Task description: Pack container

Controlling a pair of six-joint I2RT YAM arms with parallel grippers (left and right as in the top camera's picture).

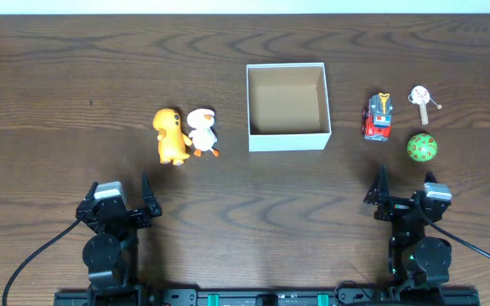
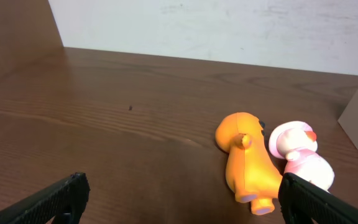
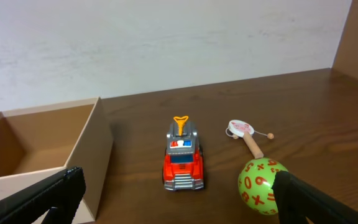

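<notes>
Left end effector (image 1: 124, 201) and right end effector (image 1: 405, 195) are both released, holding nothing; the container (image 1: 287, 141) is empty, all five toys (image 1: 172, 136) lie outside.

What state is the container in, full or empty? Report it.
Empty. Overhead, the container shows only bare brown floor. The orange toy, white duck and toy truck all lie outside it on the table.

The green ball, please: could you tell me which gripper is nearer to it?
Right. The right gripper sits just on the near side of the green ball; the left gripper is far to its left, past the container.
</notes>
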